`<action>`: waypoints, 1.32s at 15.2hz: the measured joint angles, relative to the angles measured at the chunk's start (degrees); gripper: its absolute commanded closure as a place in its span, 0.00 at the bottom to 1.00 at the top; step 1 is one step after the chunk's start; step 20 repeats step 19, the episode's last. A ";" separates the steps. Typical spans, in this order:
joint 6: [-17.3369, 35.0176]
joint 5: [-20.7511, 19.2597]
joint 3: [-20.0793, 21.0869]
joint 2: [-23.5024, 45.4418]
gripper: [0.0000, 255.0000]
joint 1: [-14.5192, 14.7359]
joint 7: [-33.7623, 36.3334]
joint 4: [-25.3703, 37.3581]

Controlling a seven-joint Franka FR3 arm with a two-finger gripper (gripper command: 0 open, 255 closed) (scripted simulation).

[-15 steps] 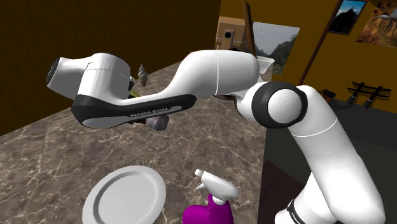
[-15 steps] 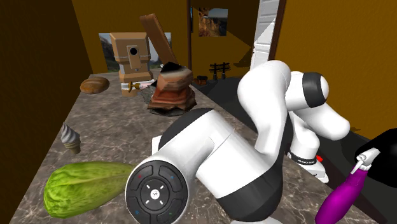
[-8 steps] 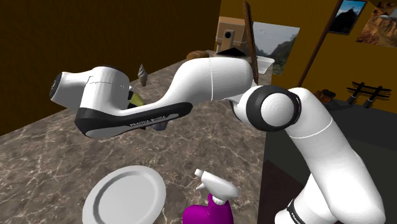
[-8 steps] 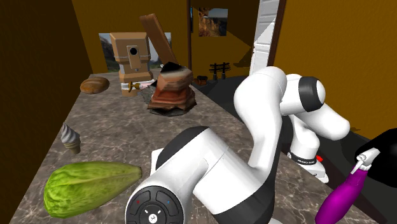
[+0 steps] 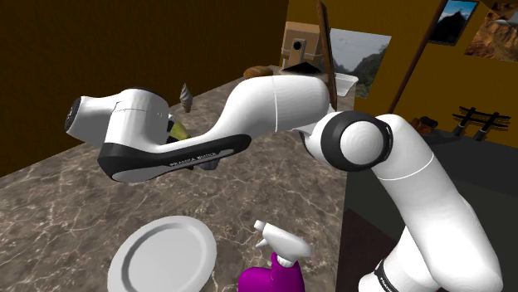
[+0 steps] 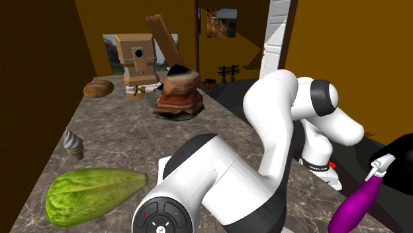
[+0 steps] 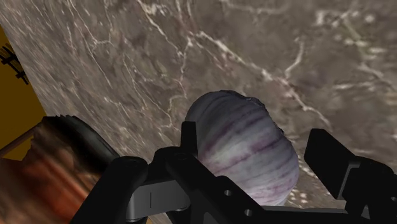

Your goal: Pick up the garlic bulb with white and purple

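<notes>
The arm point(image 5: 274, 99) is sitting lower than a second ago, its descent nearly finishing. The garlic bulb point(image 7: 245, 149), lying on the marbled counter point(image 7: 267, 51), is now sitting between the spread fingers of the gripper point(image 7: 253, 137), unclasped, so closing is likely coming next.

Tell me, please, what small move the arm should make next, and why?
Probably close the black fingers: they straddle the white-and-purple striped garlic bulb on the brown marbled counter, with a gap beside one finger, so it looks unheld.

Home kitchen: marbled counter point(image 5: 50, 207) w/ plate point(image 5: 162, 253), lettuce point(image 6: 92, 192), bread point(image 6: 98, 88); framed pics point(image 6: 221, 22)
</notes>
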 measured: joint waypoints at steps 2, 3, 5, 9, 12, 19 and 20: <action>0.06 0.03 0.04 -0.07 1.00 -0.06 0.04 -0.15; 0.10 0.04 0.05 -0.11 1.00 -0.11 0.04 -0.21; -0.43 -0.08 -0.04 -0.19 1.00 0.08 -0.54 0.49; -2.16 -0.46 -0.23 -0.61 1.00 0.91 -2.35 2.78; -3.54 -0.89 -0.47 -0.80 1.00 1.67 -3.90 4.84; -7.20 -2.60 -1.55 -0.19 1.00 4.51 -8.29 11.64; -7.20 -2.60 -1.55 -0.19 1.00 4.51 -8.29 11.64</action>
